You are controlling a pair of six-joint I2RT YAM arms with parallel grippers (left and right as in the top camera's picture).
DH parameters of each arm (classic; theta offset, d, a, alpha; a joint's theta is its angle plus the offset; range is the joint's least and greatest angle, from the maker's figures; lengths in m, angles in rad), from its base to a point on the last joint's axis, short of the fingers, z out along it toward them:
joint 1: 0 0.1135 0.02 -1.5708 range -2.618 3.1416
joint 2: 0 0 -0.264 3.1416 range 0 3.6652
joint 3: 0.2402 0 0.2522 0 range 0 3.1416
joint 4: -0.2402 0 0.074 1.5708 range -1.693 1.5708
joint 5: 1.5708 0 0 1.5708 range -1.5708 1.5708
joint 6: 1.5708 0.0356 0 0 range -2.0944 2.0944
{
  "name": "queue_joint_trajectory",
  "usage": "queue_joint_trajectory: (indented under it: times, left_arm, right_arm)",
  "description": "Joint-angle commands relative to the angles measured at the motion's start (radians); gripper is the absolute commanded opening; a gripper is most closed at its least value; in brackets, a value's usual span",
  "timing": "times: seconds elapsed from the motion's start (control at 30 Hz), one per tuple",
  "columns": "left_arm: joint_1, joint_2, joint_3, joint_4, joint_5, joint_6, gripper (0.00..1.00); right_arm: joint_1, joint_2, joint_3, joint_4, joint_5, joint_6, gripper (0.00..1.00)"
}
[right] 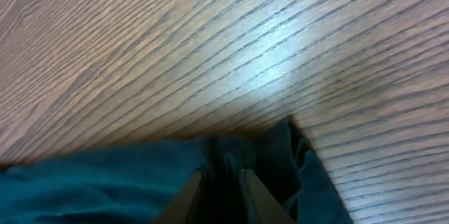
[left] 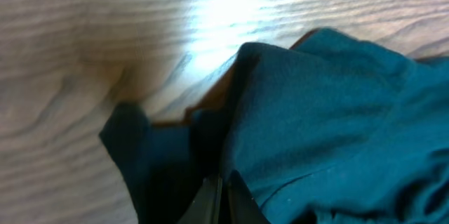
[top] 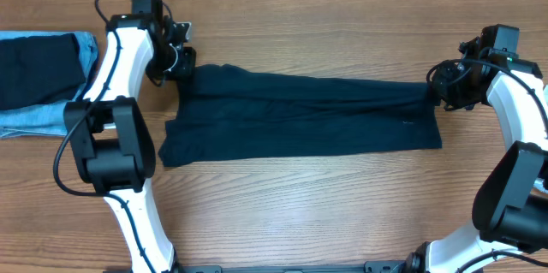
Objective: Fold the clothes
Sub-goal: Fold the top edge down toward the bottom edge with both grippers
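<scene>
- Lying across the wooden table, a dark navy shirt stretches from 9 to 3 o'clock.
- Left gripper pinches its 10 o'clock corner, jaws closed.
- Right gripper pinches its 3 o'clock edge, jaws narrow.

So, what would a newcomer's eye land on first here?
The navy shirt is stretched out across the middle of the table. The left fingers pinch one end and the right fingers pinch the other. After that, the pile at the table's left edge stands out: a dark piece lying on light blue denim.
</scene>
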Motion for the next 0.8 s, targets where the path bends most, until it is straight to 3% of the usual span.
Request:
queue_joint_trajectory:
  times: [0.0,0.57,0.77]
  left_arm:
    - [0.019,-0.100,0.031,-0.043,-0.002,0.000,0.04]
    - [0.019,-0.107,0.031,-0.314,-0.002,0.043,0.04]
    - [0.020,-0.107,0.031,-0.354,-0.003,0.042,0.04]
  right_arm:
    - [-0.006,-0.027,0.018,-0.002,0.022,-0.018,0.18]
    - [-0.007,-0.027,0.018,-0.023,0.100,-0.018,0.13]
    - [-0.007,-0.027,0.018,-0.055,0.120,-0.017,0.19]
